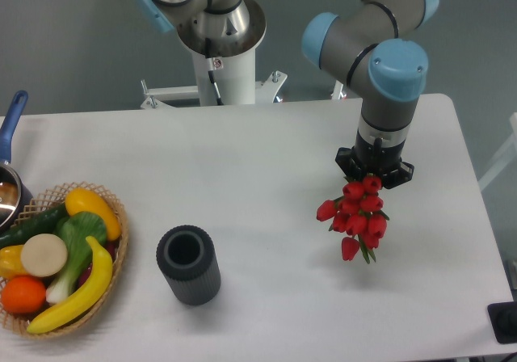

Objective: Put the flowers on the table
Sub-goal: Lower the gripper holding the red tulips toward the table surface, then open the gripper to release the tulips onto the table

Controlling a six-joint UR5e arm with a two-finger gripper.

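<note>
The flowers point(355, 216), a small bunch of red tulips with closed buds, hang buds-down from my gripper point(375, 170) over the right part of the white table point(266, 160). The stems are hidden under the gripper; only a few green leaf tips show among the buds. The gripper points straight down and its fingers are hidden behind its black body and the buds. The bunch looks held above the tabletop, with a faint shadow beneath it.
A dark grey ribbed cylinder vase point(188, 264) stands front centre-left. A wicker basket point(121, 241) of fruit and vegetables sits at the left edge, with a blue-handled pot point(10, 148) behind it. The robot base point(218, 47) is at the back.
</note>
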